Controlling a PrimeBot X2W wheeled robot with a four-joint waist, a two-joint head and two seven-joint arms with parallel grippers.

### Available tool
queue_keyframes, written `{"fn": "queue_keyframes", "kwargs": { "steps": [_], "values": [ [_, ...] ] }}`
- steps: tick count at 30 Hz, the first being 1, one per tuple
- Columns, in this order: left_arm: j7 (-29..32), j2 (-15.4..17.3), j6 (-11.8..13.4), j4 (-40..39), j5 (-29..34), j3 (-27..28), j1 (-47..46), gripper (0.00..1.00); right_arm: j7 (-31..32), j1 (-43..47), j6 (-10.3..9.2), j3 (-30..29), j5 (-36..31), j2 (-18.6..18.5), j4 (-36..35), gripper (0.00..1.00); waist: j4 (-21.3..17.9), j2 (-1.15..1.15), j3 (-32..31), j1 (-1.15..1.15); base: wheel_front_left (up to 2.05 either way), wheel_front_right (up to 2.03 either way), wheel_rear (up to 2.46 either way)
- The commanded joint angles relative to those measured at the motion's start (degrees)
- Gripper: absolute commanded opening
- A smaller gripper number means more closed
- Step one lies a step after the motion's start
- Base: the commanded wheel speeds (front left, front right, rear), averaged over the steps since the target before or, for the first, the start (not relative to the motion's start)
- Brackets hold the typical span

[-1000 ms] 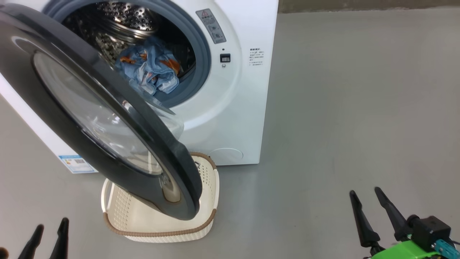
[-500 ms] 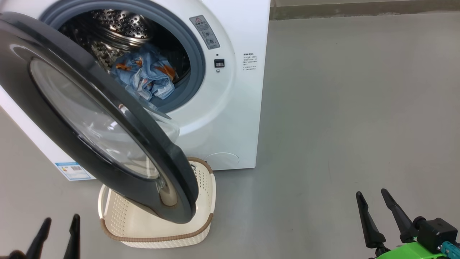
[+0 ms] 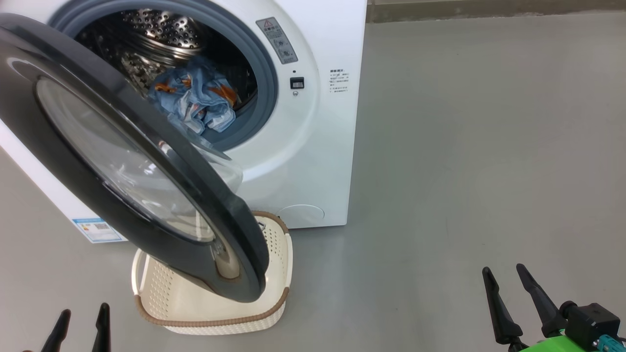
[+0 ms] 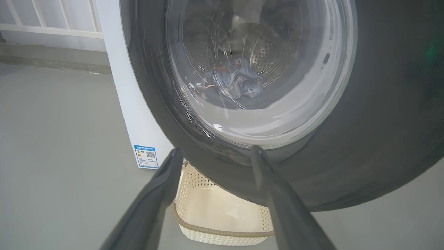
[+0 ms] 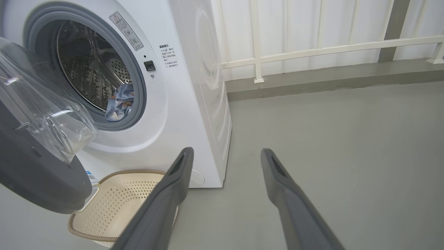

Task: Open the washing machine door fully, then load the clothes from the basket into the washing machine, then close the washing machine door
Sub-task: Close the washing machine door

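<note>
Blue clothes (image 3: 193,100) lie bunched in the steel drum (image 3: 161,29) of the washing machine (image 3: 313,161), upper left of head view. The black-rimmed door (image 3: 68,166) stands part open, its lower edge over the basket (image 3: 215,322), whose inside shows bare cream plastic. Both hands are released, grasping nothing: left hand (image 3: 84,309) bottom left, right hand (image 3: 503,268) bottom right, both well apart from clothes. Left wrist view sees clothes thru door glass. Right wrist view sees them directly, w/ a white railing (image 5: 312,52) behind the machine.

White washing machine (image 3: 313,161), black-rimmed door (image 3: 127,161) ajar, blue clothes (image 3: 195,98) in drum (image 3: 161,29), cream basket (image 3: 215,322) below, seemingly empty
</note>
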Motion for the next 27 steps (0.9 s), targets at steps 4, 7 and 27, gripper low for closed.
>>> {"fn": "queue_keyframes", "kwargs": {
  "steps": [4,7,27],
  "values": [
    [-0.77,0.97,-0.09,-1.02,0.83,2.15,-2.53,1.00,-0.69,-1.12,0.09,1.24,-0.10,-0.54,-1.40,1.00,0.05,0.00,0.19,0.00,0.00,0.00,0.00],
    [-0.77,0.88,-0.09,-1.20,0.82,2.03,-2.63,1.00,-0.69,-1.28,0.09,1.34,-0.13,-0.53,-1.38,1.00,0.07,0.00,0.26,0.00,0.00,0.00,0.00],
    [-0.78,-1.30,-0.09,-1.33,1.27,1.15,-3.97,1.00,-0.69,-4.26,0.09,3.48,1.49,0.73,-4.43,0.00,5.32,0.00,0.41,0.00,0.00,0.00,0.00]
  ]
}}
